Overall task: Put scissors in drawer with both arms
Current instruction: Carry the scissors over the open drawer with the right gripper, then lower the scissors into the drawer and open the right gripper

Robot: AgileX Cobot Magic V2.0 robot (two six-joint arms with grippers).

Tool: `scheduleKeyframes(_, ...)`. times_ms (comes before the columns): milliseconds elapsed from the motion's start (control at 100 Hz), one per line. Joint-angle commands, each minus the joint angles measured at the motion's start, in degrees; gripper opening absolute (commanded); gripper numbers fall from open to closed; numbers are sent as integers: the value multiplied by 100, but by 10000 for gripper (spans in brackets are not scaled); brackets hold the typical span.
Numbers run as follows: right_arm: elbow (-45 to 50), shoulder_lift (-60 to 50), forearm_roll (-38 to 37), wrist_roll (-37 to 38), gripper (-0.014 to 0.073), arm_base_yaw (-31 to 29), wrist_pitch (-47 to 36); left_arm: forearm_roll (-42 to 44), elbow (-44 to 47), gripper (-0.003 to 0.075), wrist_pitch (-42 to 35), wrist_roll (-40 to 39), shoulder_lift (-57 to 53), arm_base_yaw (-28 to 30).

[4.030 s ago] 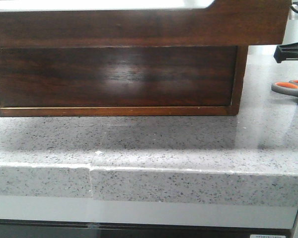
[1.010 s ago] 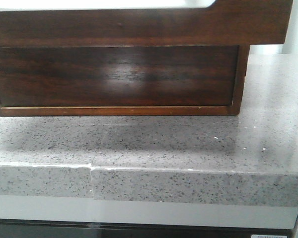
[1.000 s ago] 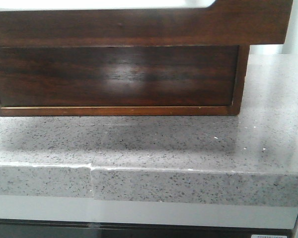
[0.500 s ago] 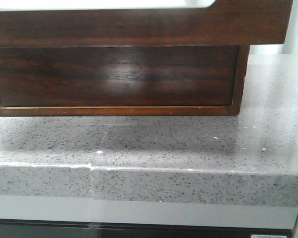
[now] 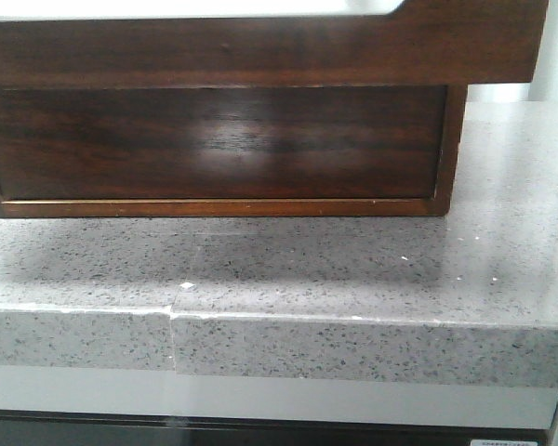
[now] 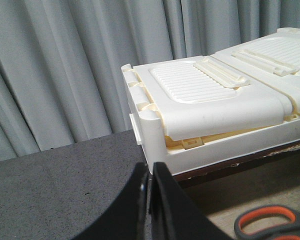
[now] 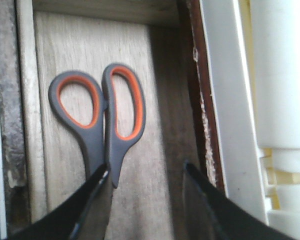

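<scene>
Scissors [image 7: 100, 125] flat in drawer [image 7: 140, 45] (closed)

A speckled grey stone worktop [image 5: 353, 269] with a seam in its front edge carries a dark wooden cabinet [image 5: 214, 139], while behind, pale grey pleated curtains [image 6: 65, 65] hang past a cream ribbed plastic box [image 6: 215, 100] on the cabinet.

Scissors [image 7: 102, 120] blades behind right hand [image 7: 147, 182]
</scene>
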Motion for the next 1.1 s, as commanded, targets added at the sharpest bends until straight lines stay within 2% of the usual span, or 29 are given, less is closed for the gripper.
scheduleKeyframes(0, -173, -215, -149, 29, 316, -22, -322, -64, -182, -19, 264, -11, 17, -56)
scheduleKeyframes(240, -173, -240, -161, 29, 286, -22, -136, -64, -182, -19, 217, -11, 7, -56)
scheduleKeyframes(310, -173, -299, -161, 164, 206, -10, -9, -64, -182, -19, 217, -11, 9, -56)
scheduleKeyframes(460, -173, -548, -59, 532, -75, -10, 14, -64, -182, -19, 176, -11, -17, -56)
scheduleKeyframes(540, -173, -749, 207, 594, -41, -10, 4, -64, -182, -19, 80, -11, -29, -56)
scheduleKeyframes(760, 512, -1578, 503, 700, -45, -10, -452, -64, -182, -19, -63, -11, -29, -56)
scheduleKeyframes(900, 1611, -2438, 489, 908, -45, -10, -1373, -64, -182, -19, -30, -11, -29, -56)
scheduleKeyframes(1090, 3637, -3912, 323, 1212, -45, -10, -2951, -64, -117, -19, 38, -11, -29, -56)
